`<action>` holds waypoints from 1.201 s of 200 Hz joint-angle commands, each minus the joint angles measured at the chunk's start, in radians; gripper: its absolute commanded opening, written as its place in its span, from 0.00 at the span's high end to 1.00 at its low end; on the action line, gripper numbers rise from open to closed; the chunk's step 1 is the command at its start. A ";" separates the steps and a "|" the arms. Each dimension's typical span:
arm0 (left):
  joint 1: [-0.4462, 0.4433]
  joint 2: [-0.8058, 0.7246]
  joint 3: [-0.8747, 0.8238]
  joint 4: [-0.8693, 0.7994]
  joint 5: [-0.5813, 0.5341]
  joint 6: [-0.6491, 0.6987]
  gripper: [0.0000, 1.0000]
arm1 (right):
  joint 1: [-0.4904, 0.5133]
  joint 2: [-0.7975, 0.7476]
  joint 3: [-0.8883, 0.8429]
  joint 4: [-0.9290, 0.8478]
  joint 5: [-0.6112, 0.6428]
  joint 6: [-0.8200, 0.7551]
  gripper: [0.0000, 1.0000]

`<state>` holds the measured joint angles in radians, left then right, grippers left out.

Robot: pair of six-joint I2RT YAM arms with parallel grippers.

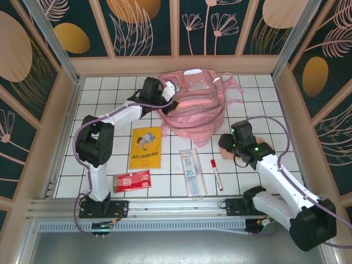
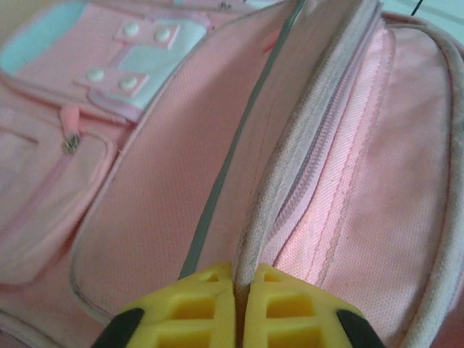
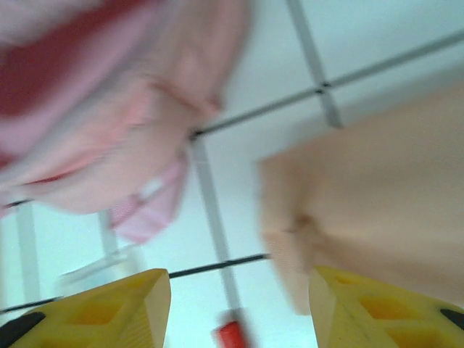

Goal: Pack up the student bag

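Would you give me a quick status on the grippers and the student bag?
Left gripper shut on student bag, at zip edge. Right gripper open, beside beige pouch. Book, packet, ruler, pen lie outside bag.

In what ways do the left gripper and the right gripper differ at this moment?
The left gripper is shut, pinching the zip edge of the pink bag; the right gripper is open and holds nothing. The left one touches the bag, while the right one hangs above the white table, near a beige pouch. Both have yellow fingers.
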<state>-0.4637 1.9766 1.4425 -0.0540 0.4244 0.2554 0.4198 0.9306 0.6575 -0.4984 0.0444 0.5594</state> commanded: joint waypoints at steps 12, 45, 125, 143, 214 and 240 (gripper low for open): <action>0.011 -0.049 -0.006 0.016 -0.085 -0.114 0.56 | 0.041 0.070 0.052 0.204 -0.412 -0.104 0.46; 0.024 -0.166 0.040 -0.225 -0.257 -0.366 0.51 | 0.160 0.275 0.123 0.362 -0.565 -0.070 0.46; 0.272 -0.496 -0.460 -0.545 -0.243 -0.787 0.46 | 0.362 0.880 0.528 0.356 -0.508 0.008 0.51; 0.277 -0.495 -0.554 -0.502 -0.227 -0.807 0.46 | 0.365 0.987 0.589 0.340 -0.510 0.002 0.53; 0.301 -0.369 -0.679 -0.247 -0.033 -0.774 0.36 | 0.371 1.199 0.721 0.247 -0.422 -0.051 0.90; 0.301 -0.372 -0.714 -0.174 0.111 -0.725 0.37 | 0.369 1.235 0.731 0.245 -0.429 -0.066 0.93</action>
<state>-0.1432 1.5677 0.7815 -0.3820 0.2775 -0.5171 0.7856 2.1006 1.3746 -0.1932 -0.4206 0.5240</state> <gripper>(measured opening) 0.633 0.092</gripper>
